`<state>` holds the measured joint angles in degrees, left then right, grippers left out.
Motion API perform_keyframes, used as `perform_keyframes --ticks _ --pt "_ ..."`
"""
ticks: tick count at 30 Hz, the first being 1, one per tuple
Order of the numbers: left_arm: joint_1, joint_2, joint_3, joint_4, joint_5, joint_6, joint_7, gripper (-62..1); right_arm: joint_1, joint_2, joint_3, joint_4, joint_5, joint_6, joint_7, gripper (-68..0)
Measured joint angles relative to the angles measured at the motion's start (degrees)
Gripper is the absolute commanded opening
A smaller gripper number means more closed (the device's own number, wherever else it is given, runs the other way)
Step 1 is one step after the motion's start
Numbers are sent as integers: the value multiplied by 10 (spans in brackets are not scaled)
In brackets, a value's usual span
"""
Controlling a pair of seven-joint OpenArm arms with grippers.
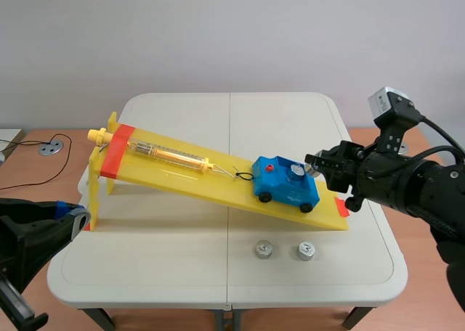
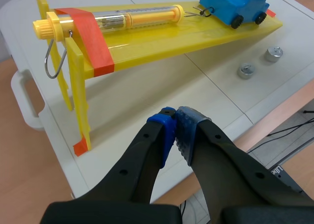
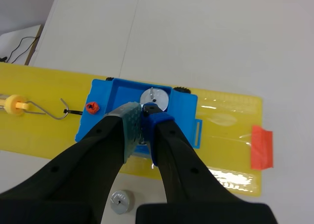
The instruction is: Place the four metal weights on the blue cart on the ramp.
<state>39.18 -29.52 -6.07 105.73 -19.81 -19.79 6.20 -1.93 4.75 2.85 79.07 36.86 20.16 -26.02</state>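
Right gripper point(image 3: 146, 113) poised over the blue cart point(image 3: 117, 92), with one metal weight point(image 3: 155, 98) seated in it just ahead of the fingertips.
Its fingers are pressed almost together with only a slit between the pads, and they hold a metal weight at their tips. The left gripper point(image 2: 176, 117) is closed on nothing, well apart from the cart. A second weight point(image 1: 263, 250) and a third weight point(image 1: 306, 251) lie on the counter point(image 1: 174, 273) beneath the right fingers, and the fourth is held at their tips. The cart's long axis runs along the ramp point(image 1: 218, 189), crosswise to those fingers, with its hooked end uphill toward the spring scale point(image 1: 171, 155). A downhill nudge on the cart wall would likely stretch the spring, roll the cart and jolt the weight.
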Motion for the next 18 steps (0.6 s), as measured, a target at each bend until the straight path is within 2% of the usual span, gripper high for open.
perform_keyframes --ticks 18 --pt "0 0 0 0 0 0 0 -573 20 -24 -9 -58 -4 4 0 -669"
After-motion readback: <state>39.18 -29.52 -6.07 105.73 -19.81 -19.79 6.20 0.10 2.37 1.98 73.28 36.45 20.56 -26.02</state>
